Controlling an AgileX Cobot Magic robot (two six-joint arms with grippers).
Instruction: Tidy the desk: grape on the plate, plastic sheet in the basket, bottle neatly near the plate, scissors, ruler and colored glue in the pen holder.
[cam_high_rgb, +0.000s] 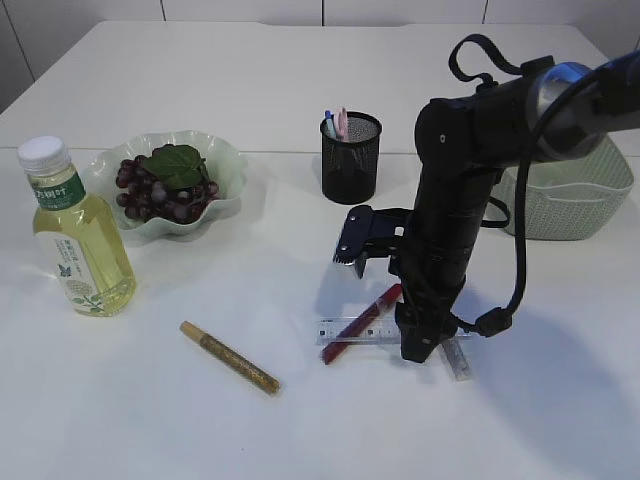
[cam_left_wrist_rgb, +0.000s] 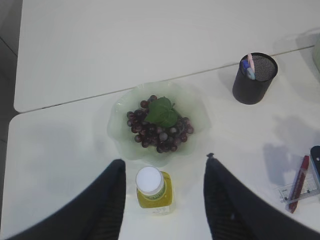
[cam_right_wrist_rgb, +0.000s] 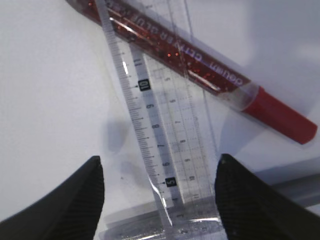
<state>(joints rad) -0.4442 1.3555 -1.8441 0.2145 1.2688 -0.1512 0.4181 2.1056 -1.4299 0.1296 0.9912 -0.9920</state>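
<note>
Both tool fingers (cam_right_wrist_rgb: 75, 200) straddle ruler (cam_right_wrist_rgb: 165, 150), red glue (cam_right_wrist_rgb: 200, 65) crossing.

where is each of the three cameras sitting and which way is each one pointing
Exterior view: in front of the table, angled down; shows the bottle, plate of grapes, pen holder, basket and the right arm reaching down.
Left wrist view: high above the left side, looking down past both open left gripper fingers at the bottle and plate.
Right wrist view: just above the table, open right gripper fingers straddling the clear ruler and red glitter glue.
Shared: exterior and left wrist both show bottle, plate, pen holder, ruler, glue.
</note>
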